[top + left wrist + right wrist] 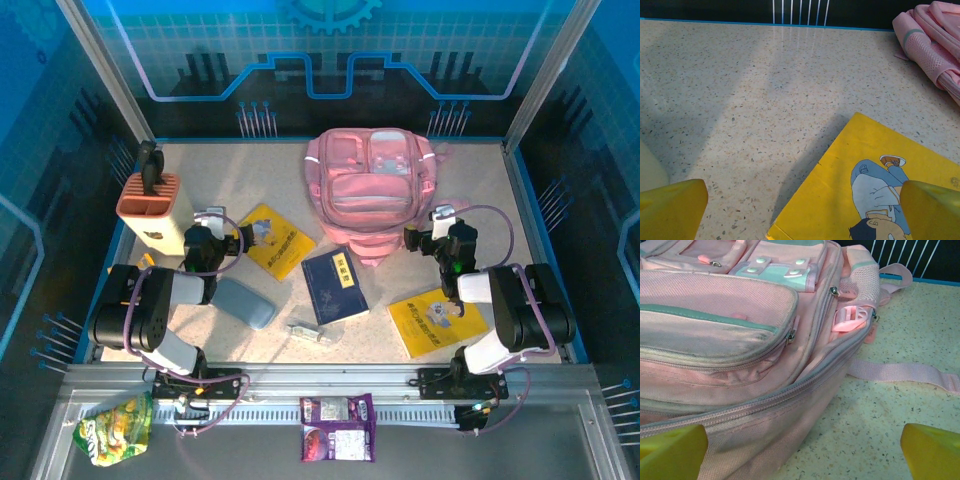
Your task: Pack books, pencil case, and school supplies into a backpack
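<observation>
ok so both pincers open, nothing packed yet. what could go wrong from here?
1. On the backpack the zips that show look closed; the right pincer pulling a small zip tab may drag the soft bag instead.
2. The yellow book by the open left pincer lies flat; its thin edge could slip or bend.
3. The small clear item sits close to the navy book; grabbing either may knock the other.

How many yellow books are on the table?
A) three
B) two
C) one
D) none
B: one yellow book lies left of the navy book, and a second yellow book lies to its right.
</observation>
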Robot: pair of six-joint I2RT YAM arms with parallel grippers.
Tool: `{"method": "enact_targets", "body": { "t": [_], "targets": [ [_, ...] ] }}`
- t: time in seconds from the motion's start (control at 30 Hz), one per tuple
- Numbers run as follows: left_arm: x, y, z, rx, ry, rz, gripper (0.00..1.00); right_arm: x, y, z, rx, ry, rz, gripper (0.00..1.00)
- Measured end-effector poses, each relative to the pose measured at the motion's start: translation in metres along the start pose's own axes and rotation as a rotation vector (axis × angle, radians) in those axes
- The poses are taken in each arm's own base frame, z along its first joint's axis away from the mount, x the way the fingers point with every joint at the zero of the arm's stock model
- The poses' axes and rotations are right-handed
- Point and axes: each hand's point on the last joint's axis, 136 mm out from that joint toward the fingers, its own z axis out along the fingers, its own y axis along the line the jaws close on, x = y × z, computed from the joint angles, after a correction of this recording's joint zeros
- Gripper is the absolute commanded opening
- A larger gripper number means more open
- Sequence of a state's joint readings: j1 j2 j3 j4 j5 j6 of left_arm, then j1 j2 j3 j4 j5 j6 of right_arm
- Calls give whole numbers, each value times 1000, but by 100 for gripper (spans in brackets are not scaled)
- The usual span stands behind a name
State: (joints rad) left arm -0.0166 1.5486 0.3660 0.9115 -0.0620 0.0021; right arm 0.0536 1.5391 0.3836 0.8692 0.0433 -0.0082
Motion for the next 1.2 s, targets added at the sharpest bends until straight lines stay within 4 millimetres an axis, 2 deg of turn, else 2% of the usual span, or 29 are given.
{"method": "enact_targets", "body": {
  "t": [0.1, 0.23, 0.43, 0.57, 0.8, 0.9, 1.07, 1.13, 1.2],
  "targets": [
    [0, 0, 0, 0, 0, 0, 99, -6, 1, -7, 1, -19, -2, 100],
    [-2, 0, -1, 1, -11, 0, 99, -29, 0, -18, 3, -81, -6, 100],
    [-2, -1, -16, 5, -45, 1, 99, -51, 0, -35, 3, -100, 7, 100],
    [-27, -8, -32, 40, -116, 8, 99, -67, -2, -45, 8, -111, 85, 100],
    [-84, -13, -70, 51, -238, -36, 99, -94, -27, -72, 78, -143, 356, 100],
    [-100, -8, -86, 25, -268, -129, 99, -89, -34, -80, 83, -157, 434, 100],
    [-122, -7, -102, 26, -256, -220, 99, -60, -39, -78, 95, -58, 565, 100],
    [-122, -10, -104, 44, -249, -242, 99, -52, -35, -75, 85, 13, 597, 100],
    [-110, -13, -100, 59, -199, -274, 99, -52, -30, -72, 58, 55, 627, 100]
  ]
}}
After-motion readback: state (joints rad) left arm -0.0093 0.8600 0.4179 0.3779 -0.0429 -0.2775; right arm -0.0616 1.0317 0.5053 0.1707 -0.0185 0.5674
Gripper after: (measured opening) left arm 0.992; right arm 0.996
